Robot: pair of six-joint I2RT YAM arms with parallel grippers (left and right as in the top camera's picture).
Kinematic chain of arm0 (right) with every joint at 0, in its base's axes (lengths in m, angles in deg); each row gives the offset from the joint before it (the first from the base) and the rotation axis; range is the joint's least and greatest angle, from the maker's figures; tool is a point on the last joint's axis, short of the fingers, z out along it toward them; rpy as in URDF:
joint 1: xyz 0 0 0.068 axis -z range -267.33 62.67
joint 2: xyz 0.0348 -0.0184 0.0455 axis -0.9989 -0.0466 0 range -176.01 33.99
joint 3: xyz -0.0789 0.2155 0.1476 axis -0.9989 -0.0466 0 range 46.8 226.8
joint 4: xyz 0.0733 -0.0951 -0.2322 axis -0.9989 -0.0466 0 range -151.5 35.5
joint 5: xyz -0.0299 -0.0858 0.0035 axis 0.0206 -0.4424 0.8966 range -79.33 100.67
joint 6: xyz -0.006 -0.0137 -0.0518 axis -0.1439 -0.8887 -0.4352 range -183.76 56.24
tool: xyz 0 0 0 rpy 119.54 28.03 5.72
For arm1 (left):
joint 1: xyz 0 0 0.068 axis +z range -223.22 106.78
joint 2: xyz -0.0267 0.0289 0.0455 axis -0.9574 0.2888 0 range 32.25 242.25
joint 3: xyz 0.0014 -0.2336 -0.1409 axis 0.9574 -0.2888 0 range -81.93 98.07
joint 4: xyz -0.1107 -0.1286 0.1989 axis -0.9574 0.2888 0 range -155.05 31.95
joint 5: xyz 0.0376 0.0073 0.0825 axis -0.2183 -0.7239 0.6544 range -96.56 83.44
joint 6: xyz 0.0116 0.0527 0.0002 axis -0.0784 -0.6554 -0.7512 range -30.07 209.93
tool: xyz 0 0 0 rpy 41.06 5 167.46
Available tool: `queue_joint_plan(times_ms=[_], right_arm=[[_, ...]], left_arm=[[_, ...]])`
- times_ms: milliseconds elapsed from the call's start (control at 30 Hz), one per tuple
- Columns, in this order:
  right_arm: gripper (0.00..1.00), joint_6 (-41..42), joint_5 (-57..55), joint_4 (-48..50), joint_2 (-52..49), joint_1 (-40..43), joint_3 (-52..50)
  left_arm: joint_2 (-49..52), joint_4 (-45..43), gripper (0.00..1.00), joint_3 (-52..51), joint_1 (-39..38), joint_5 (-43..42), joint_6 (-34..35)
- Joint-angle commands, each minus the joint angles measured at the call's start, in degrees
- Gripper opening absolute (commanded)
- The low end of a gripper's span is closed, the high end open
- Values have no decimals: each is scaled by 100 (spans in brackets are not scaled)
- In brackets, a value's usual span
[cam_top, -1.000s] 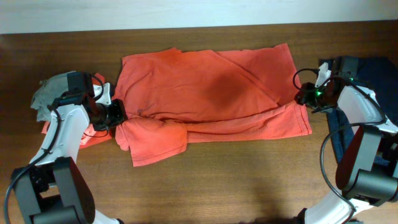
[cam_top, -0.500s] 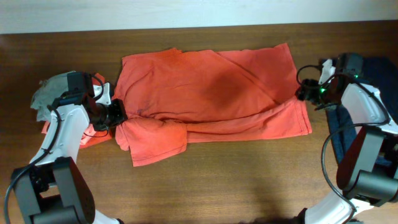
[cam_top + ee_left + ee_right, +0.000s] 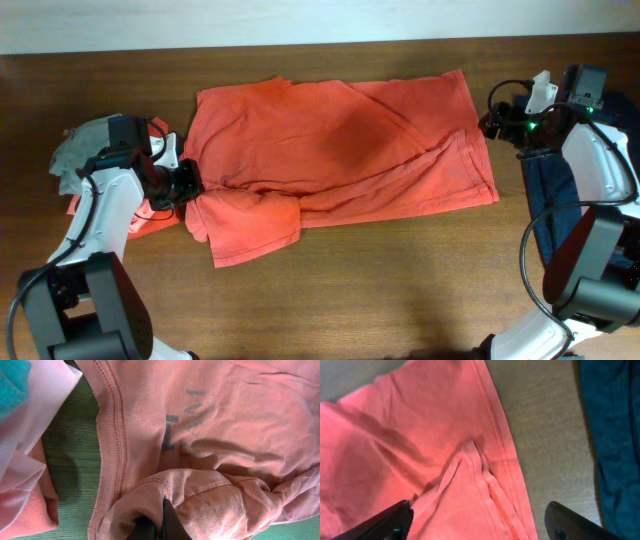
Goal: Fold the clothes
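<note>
Your left gripper (image 3: 186, 183) is clamped on a bunched fold of the orange-red cotton T-shirt (image 3: 330, 150), spread mid-desk. Your right gripper (image 3: 497, 122): fingers wide apart, empty, over the T-shirt's right hem.

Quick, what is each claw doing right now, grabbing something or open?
Left gripper: closed, pinching the T-shirt.
Right gripper: open, holding nothing.

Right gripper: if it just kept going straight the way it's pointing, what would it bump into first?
Most likely the orange T-shirt: the open right gripper points at the raised fold near its hem, with bare table just beside. How far off the cloth lies is unclear.
</note>
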Motion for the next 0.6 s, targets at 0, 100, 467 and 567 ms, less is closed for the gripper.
queue_joint_plan(times_ms=[0,100,467,567], right_arm=[[75,-595,199,-407,-11,2,85],[54,-1504,103,-1071,-11,-260,85],[51,-1335,-177,-852,-258,-551,66],[37,-1943,319,-1228,-278,-848,66]], left_arm=[[52,-48,1,-13,17,61,57],[52,-140,1,-13,17,57,122],[52,-52,1,-13,13,39,116],[52,-83,1,-13,13,39,118]])
